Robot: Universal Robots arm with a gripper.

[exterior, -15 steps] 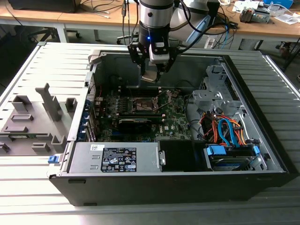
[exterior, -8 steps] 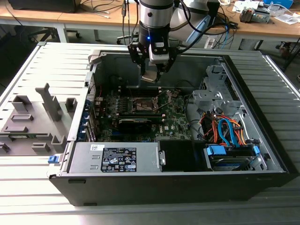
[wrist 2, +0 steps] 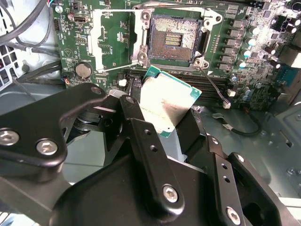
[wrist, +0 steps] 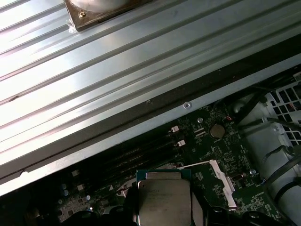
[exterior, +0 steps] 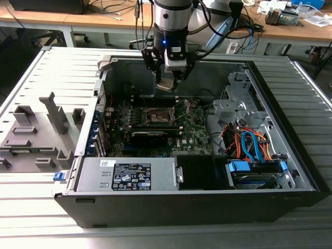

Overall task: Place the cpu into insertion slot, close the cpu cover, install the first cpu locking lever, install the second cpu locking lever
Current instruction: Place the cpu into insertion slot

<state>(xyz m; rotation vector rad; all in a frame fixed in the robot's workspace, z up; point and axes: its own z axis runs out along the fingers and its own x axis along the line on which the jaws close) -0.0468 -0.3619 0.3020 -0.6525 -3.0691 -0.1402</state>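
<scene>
My gripper (exterior: 167,82) hangs over the open computer case, above the motherboard's back part. It is shut on the cpu (wrist 2: 164,101), a small square chip with a silver-grey top and green rim, held by its edges between the black fingers (wrist 2: 134,117). The same cpu (wrist: 164,200) shows in the first wrist view. Below and beyond it lies the insertion slot (wrist 2: 171,40), open, with its contact field bare. The cpu cover (wrist 2: 115,40), a thin silvery frame, is swung open beside the slot. A thin wire lever (wrist 2: 214,87) sticks out from the slot's corner. In the exterior view the slot (exterior: 155,115) lies just in front of the gripper.
A long black card (exterior: 150,136) lies in front of the slot. The power supply (exterior: 127,174) fills the case's near side, and a drive bay with orange and blue cables (exterior: 249,145) stands at the exterior view's right. The case wall (wrist: 117,94) runs close behind. Grey fixtures (exterior: 36,129) stand outside.
</scene>
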